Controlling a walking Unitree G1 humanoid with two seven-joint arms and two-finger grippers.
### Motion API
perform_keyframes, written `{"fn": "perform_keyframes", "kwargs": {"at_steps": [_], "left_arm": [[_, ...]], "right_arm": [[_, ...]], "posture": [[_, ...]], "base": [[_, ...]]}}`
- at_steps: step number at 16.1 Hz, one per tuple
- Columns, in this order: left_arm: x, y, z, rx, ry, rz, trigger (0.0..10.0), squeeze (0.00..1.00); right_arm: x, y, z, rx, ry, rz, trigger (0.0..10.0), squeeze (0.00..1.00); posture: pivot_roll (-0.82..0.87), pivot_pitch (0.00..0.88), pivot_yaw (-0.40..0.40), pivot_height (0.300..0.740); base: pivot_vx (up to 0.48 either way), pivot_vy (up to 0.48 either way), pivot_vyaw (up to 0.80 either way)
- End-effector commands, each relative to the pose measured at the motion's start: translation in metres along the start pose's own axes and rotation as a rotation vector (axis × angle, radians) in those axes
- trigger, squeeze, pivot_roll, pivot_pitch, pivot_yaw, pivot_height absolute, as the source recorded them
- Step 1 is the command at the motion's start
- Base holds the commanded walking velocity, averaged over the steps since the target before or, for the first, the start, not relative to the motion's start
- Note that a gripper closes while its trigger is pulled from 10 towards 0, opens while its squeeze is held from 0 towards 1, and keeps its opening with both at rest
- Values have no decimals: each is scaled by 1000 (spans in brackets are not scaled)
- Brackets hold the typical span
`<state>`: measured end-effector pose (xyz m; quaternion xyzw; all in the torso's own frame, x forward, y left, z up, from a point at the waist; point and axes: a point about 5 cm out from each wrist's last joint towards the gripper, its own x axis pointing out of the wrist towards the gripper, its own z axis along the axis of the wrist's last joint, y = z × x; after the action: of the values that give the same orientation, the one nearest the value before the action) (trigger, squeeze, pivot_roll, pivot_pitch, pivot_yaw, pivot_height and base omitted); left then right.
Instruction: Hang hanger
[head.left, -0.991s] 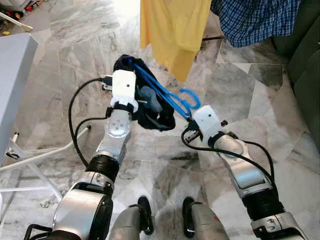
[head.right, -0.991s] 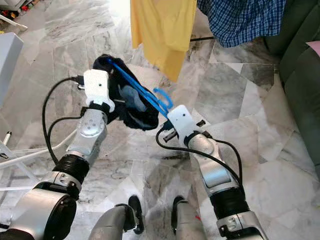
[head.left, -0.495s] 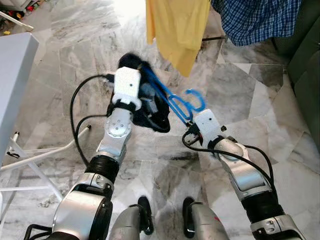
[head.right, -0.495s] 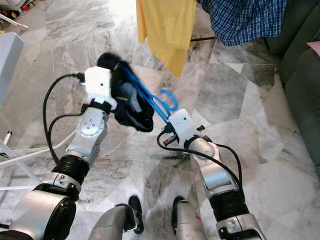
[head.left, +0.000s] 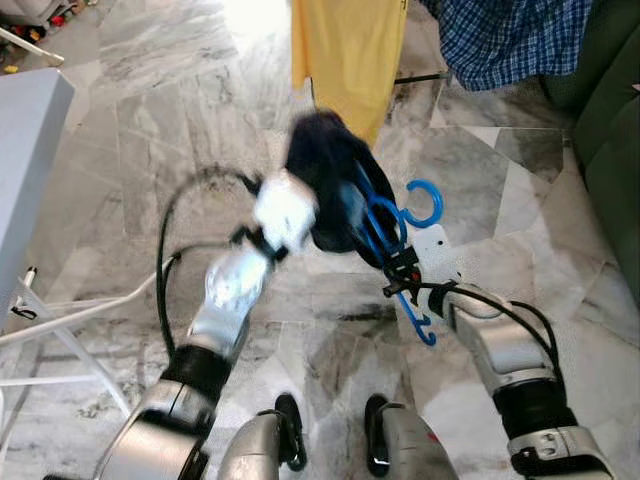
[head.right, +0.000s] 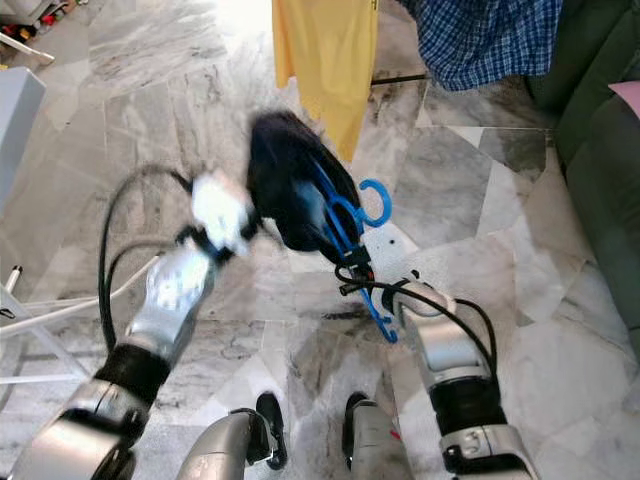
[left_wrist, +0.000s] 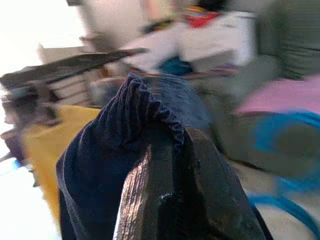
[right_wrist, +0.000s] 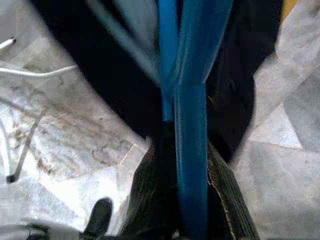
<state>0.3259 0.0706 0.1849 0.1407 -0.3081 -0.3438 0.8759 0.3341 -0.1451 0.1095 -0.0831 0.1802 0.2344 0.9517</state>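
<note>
A blue plastic hanger (head.left: 382, 228) stands nearly upright in front of me, its hook (head.left: 427, 205) pointing up and right. A dark navy garment (head.left: 325, 170) is draped over its upper part. My left gripper (head.left: 312, 205), blurred by motion, is shut on the navy cloth; in the left wrist view the fingers (left_wrist: 165, 200) pinch a fold of that cloth (left_wrist: 110, 150). My right gripper (head.left: 398, 266) is shut on the hanger's lower bar, and the right wrist view has the blue bar (right_wrist: 192, 165) clamped between the fingers (right_wrist: 222, 200).
A yellow garment (head.left: 345, 50) and a blue plaid shirt (head.left: 510, 35) hang just beyond the hanger. A dark green sofa (head.left: 610, 130) lines the right side. A white table edge (head.left: 30, 130) and white rack legs (head.left: 70, 320) stand at the left on the marble floor.
My left arm has swung up and to the right. The hanger has turned from lying slanted to nearly upright, and the navy garment has risen closer to the yellow cloth.
</note>
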Motion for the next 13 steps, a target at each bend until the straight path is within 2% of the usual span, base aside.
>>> {"fn": "perform_keyframes", "kwargs": {"at_steps": [1,2,4,5,6,9,13], "left_arm": [[-8,-7,2,44,-21,-85,0,0],[-17,-15,-5,64,3,-157,0,0],[-24,-22,-11,79,28,-206,0,0],[-34,-37,-21,115,82,-315,0,0],[-38,-42,-27,130,120,-344,0,0],[-42,-47,-43,160,221,-329,0,0],[-42,-37,-58,193,351,-219,0,0]], "right_arm": [[-1,5,-1,9,10,48,0,0],[-5,4,-5,-3,36,87,0,0],[-10,3,-9,-18,58,121,0,0],[-17,-3,-7,-52,66,146,0,0],[-19,-4,-3,-59,56,150,0,0],[-24,6,12,-120,-7,196,0,0],[-27,9,21,-141,-52,179,0,0]], "posture": [[-142,288,69,740],[-143,286,63,740],[-145,286,62,740],[-148,284,59,740],[-151,282,61,740],[-158,280,66,740],[-162,281,76,740]], "base": [[0,0,0],[0,0,0],[0,0,0],[0,0,0],[0,0,0],[0,0,0],[0,0,0]]}}
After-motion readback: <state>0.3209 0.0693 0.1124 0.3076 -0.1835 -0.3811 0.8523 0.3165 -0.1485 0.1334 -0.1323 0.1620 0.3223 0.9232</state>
